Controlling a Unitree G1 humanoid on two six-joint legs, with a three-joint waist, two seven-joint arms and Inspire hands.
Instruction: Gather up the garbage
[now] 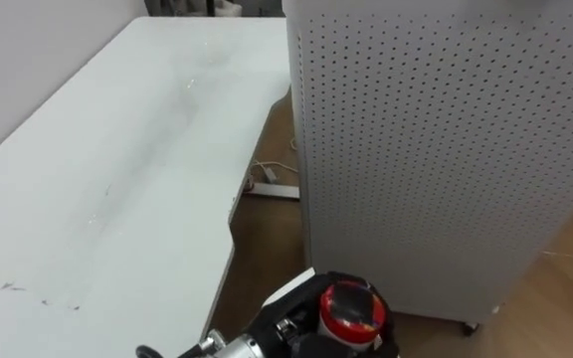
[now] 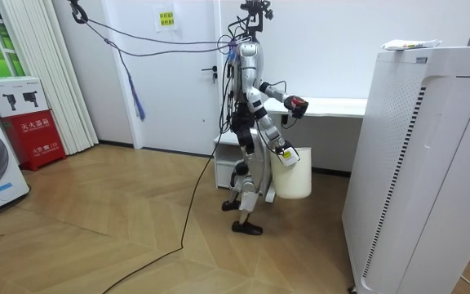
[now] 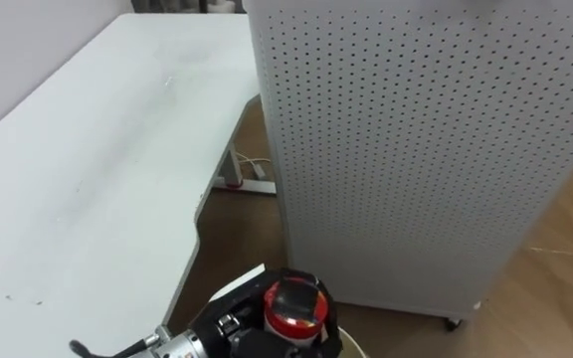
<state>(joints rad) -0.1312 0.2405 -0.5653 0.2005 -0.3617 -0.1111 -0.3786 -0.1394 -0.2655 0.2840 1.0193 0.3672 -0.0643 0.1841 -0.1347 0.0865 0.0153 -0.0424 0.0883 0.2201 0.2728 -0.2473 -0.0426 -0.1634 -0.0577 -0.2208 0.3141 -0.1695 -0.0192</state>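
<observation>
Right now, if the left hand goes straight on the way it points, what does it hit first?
Most likely the white perforated cabinet: the left hand, curled round a red-topped white item, points toward its lower front. The white table lies off to the left. Depth is unclear.

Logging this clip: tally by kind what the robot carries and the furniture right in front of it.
Furniture: 2 (white desk, white perforated cabinet)
Carried things: 2 (white bucket, red-topped white item)
Total: 4
</observation>
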